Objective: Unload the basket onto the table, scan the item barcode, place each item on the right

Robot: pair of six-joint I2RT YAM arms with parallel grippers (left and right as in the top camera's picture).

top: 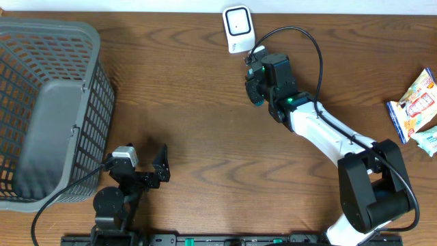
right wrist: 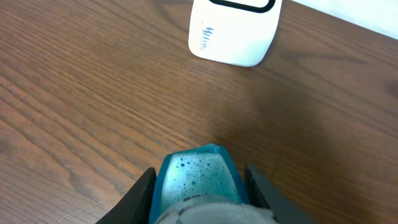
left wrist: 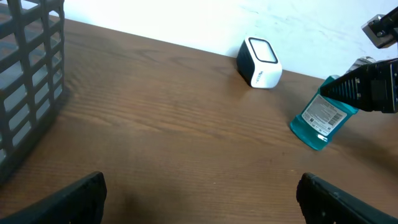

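The surface (top: 205, 102) is seen straight down from overhead, far off. The left wrist view is set low, faced across toward the white scanner (left wrist: 261, 62); the right wrist view is held close before it. The white scanner and teal bottle (left wrist: 320, 118) are shared by all three.

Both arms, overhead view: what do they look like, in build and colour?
The right arm has a white middle link between bulky black joints, a black wrist with a small green light, and a thin black cable looping from it. The left arm is all black, with a silver-grey camera block at its wrist and dark, flat fingers.
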